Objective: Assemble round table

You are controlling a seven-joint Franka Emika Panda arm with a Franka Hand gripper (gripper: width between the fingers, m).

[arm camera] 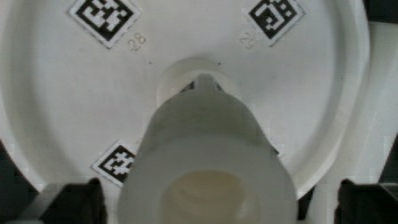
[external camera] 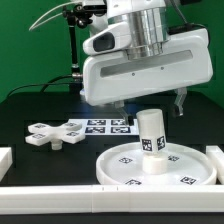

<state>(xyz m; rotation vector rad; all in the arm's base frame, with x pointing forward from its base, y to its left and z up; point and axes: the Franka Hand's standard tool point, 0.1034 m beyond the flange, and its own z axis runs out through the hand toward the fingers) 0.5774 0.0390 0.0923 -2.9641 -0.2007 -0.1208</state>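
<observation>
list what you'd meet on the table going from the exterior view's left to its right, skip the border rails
cross-shaped base → marker board → cylinder leg; the leg stands upright on the round disc, which spreads out to both sides of it and so has no clear slot of its own

The white-and-grey jointed robot arm (external camera: 135,22) enters at the top of the exterior view, its last link upright; under it sits the broad, boxy white two-finger gripper (external camera: 150,104), pointing down but tilted — its right end higher than its left; its short dark fingers (arm camera: 71,200) stand wide apart, one at each end of the hand; in the wrist view only their tips show, at opposite edges.
</observation>
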